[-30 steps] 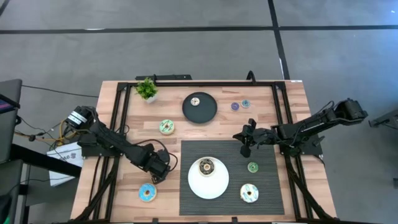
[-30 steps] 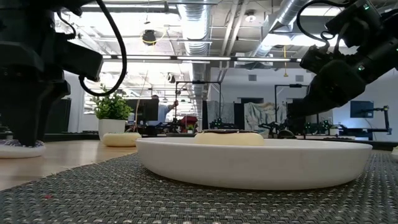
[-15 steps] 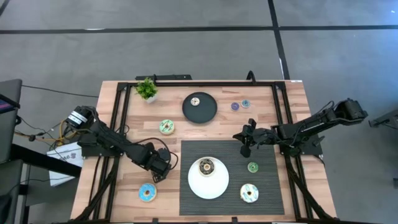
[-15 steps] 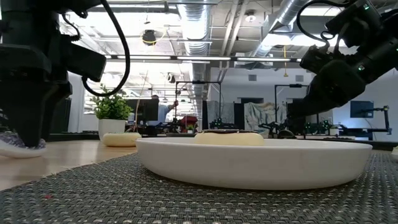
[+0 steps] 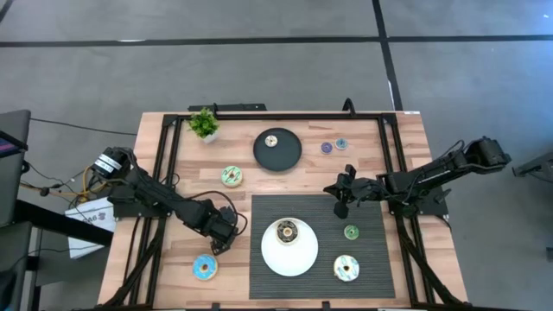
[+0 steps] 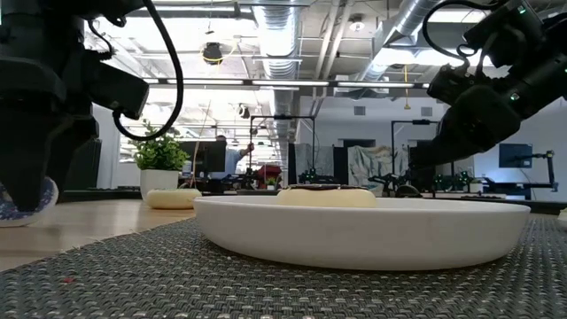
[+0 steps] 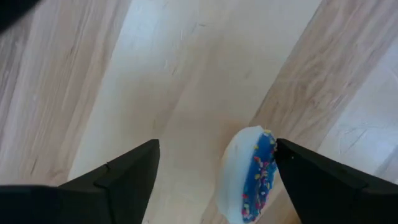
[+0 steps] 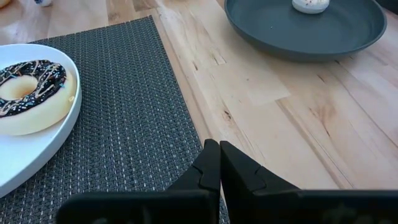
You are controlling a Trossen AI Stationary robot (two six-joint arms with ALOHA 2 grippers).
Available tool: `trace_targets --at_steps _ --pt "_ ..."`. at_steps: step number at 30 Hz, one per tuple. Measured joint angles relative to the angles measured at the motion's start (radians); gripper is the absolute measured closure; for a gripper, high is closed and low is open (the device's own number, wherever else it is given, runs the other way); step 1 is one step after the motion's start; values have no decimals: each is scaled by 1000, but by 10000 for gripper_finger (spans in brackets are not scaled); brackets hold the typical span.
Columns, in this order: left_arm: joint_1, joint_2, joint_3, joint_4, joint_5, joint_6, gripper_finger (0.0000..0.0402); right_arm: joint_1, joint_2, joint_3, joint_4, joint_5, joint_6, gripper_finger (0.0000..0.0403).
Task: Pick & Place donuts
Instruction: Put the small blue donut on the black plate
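Our left claw (image 7: 214, 168) is wide over the tilted blue donut (image 7: 252, 177), ready to grab; right claw (image 8: 219, 163) pinched empty, waiting.

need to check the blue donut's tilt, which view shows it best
The left wrist view: the blue donut sits to the right in the gap between the open left gripper fingers, tipped on edge, sprinkles visible. The high view hides it under the gripper. The low view catches only a sliver behind the arm. The right wrist view misses it.

overhead and low table-level views share the white plate (image 5: 289, 250) (image 6: 354, 232); wrist views look close.
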Motion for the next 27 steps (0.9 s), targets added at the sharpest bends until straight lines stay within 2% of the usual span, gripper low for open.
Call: trace_targets --at_steps 27 --pt "0 0 0 -62 -34 4 89 0 0 0 0 0 0 401"
